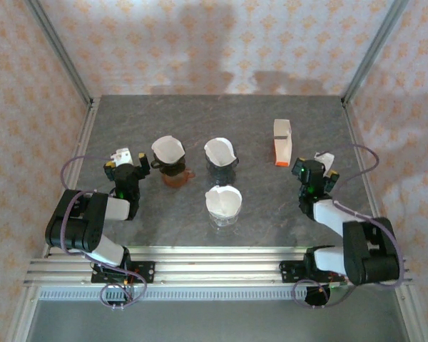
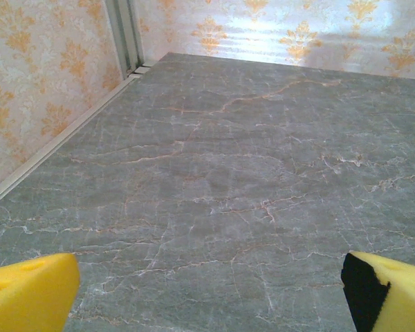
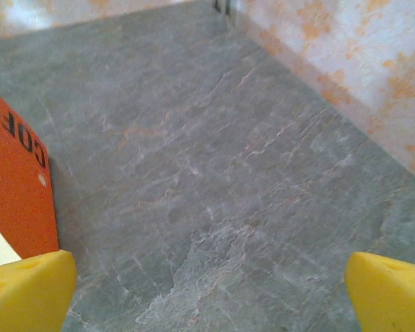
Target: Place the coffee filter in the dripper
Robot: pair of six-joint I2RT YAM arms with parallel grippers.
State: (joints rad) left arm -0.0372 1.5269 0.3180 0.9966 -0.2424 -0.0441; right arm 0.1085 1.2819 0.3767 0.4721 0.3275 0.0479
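Observation:
Three drippers stand mid-table, each with a white paper filter in it: a brown dripper (image 1: 175, 175) with its filter (image 1: 167, 149), a dark dripper (image 1: 222, 168) with its filter (image 1: 220, 150), and a clear dripper (image 1: 224, 214) with its filter (image 1: 222, 199). An orange and white filter box (image 1: 282, 142) stands at the right and shows at the left edge as the box (image 3: 14, 187). My left gripper (image 1: 125, 158) rests left of the brown dripper, open over bare table, yellow fingertips (image 2: 29, 290) wide apart. My right gripper (image 1: 321, 165) sits right of the box, open and holding nothing.
The grey marble table (image 1: 221, 114) is walled by patterned panels with metal posts (image 1: 60, 53) at the back corners. An aluminium rail (image 1: 214, 267) runs along the near edge by the arm bases. Open table lies behind the drippers.

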